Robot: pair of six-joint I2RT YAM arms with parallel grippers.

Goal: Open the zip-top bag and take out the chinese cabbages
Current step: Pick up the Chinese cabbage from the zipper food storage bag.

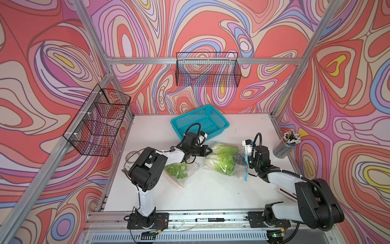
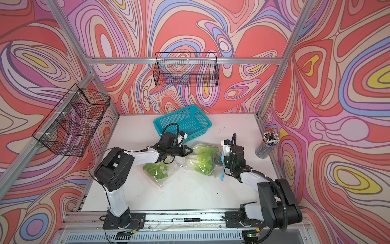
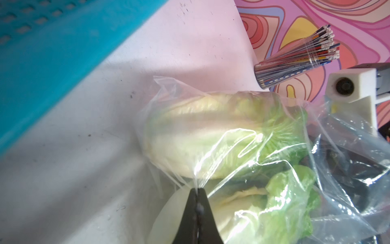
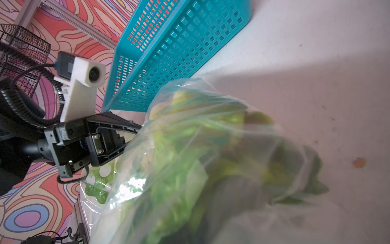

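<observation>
Chinese cabbages lie in the zip-top bag, my left fingers clamped on its bottom film as anchor, my closed right fingers reaching into the bag past the zip strip.

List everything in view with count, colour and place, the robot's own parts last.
zip-top bag: one, clear with a blue zip strip, lying mid-table between the arms
chinese cabbages: two heads visible, white bases and green leaves, inside that bag
second bag: one, clear with green leaves inside, on the table under the left arm
plastic basket: one, teal, at the back of the table
wire baskets: two, black, hung on the frame, one at the back and one at the side
pencil cup: one, full of pencils, at the table's edge by the right arm
table: one, white
left gripper: black, pinched shut on the bag's closed end
right gripper: black, shut, inside the bag, past the zip strip
</observation>
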